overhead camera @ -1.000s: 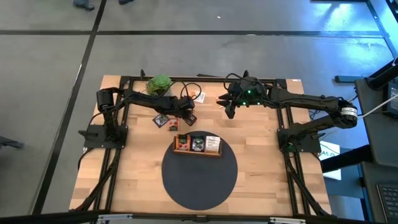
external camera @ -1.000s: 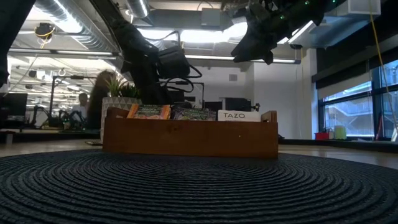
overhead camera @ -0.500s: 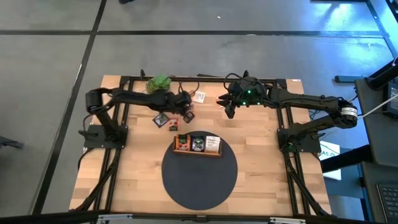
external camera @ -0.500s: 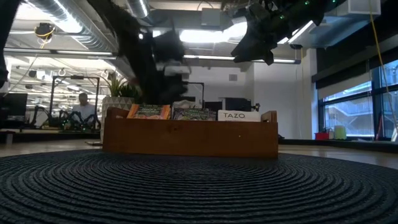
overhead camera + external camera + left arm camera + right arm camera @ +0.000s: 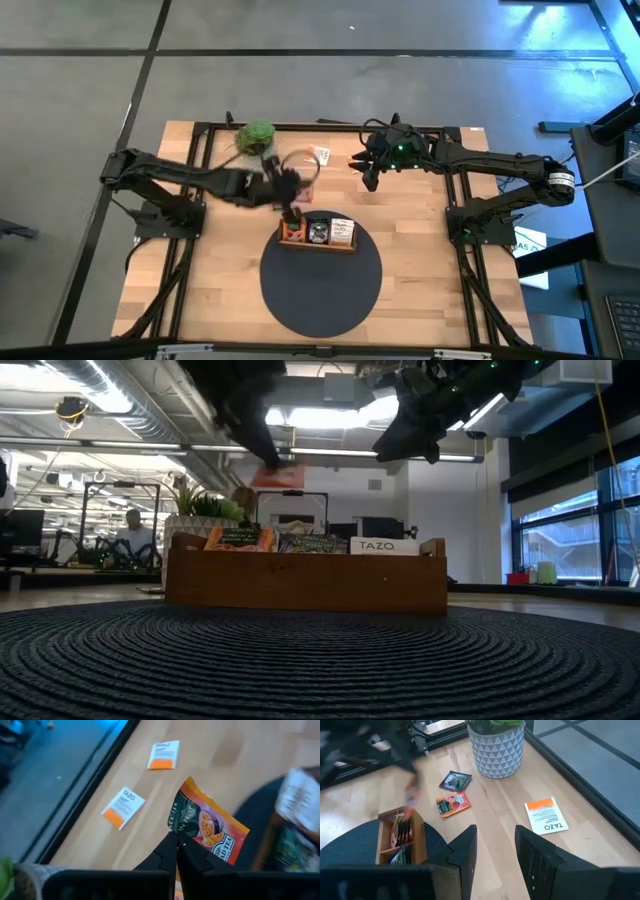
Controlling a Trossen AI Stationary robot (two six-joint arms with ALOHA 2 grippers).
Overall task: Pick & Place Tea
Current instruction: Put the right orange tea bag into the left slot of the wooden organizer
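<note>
Left gripper point(image 5: 176, 841) clamped on orange tea packet point(image 5: 212, 827), held in air just beside wooden tray point(image 5: 317, 241). Right gripper point(image 5: 495, 845) parked above table's far edge, fingers apart, holding nothing.

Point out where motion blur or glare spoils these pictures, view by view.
High view: the left gripper is smeared above the tray. Low view: ceiling lights glare, and the orange packet is soft. Left wrist view: the packet is sharp, the tray blurred. Right wrist view: the left arm is a streak.
</note>
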